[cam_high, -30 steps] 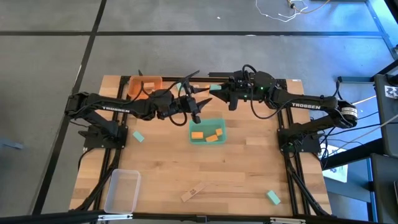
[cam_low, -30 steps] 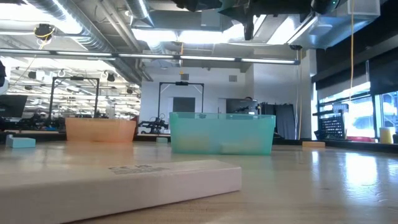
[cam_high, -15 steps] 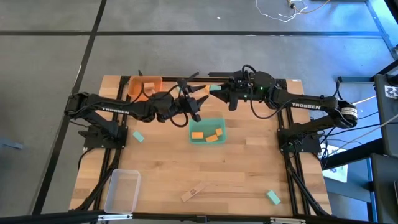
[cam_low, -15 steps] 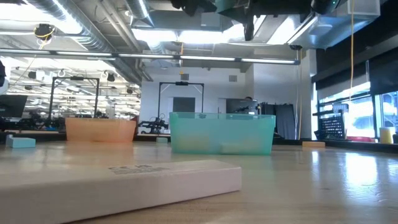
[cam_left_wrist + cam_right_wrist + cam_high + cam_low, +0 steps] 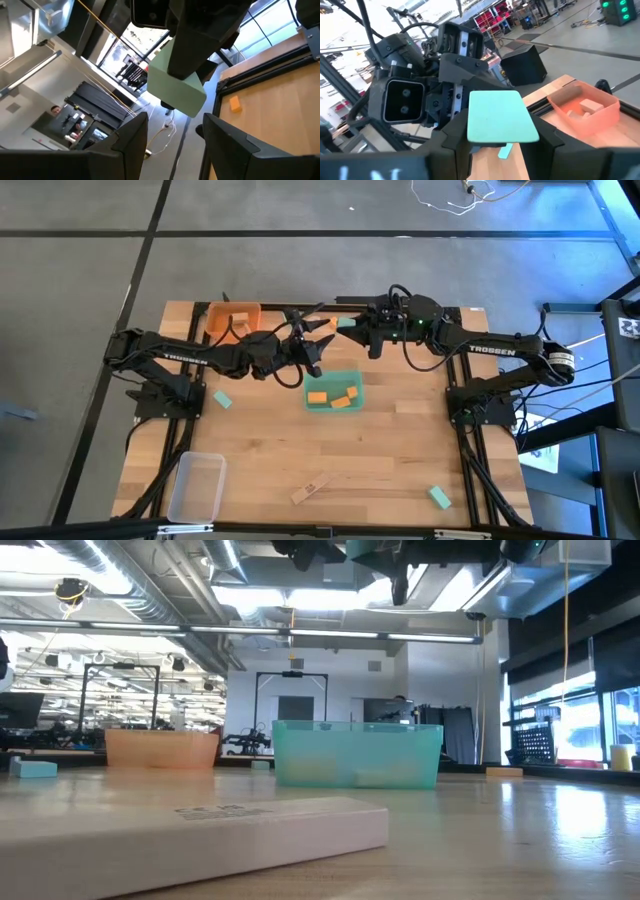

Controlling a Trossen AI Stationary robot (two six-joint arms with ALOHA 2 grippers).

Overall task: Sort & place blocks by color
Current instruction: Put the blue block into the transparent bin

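Note:
My right gripper (image 5: pixel 352 326) is high above the table's far middle, shut on a mint-green block (image 5: pixel 501 121). My left gripper (image 5: pixel 317 340) faces it, open, with its fingers (image 5: pixel 134 136) on either side just short of that block (image 5: pixel 176 86); it touches nothing. Below them the green tray (image 5: pixel 333 404) holds three orange blocks (image 5: pixel 343 400). The orange tray (image 5: pixel 222 317) at the far left holds a pale wood block (image 5: pixel 590 105). Loose on the table lie mint-green blocks (image 5: pixel 222 399) (image 5: pixel 439 497), a pale wood block (image 5: pixel 309 490) and an orange block (image 5: pixel 235 103). My right gripper pinches the mint-green block by two opposite sides (image 5: pixel 471 125) between its two fingers. The fingers are level and come from the table's right side. The block is lifted well clear of the table, with one broad face toward the wrist camera.
A clear plastic tray (image 5: pixel 197 485) sits at the near left corner. The near middle of the wooden table (image 5: pixel 400 450) holds the loose pale wood block. The two arms meet nose to nose above the far edge of the green tray (image 5: pixel 357 753).
My left gripper has rolled about its wrist and swung a little toward the far edge, so its fingers now line up with the block in my right gripper. My right gripper and the block have kept still.

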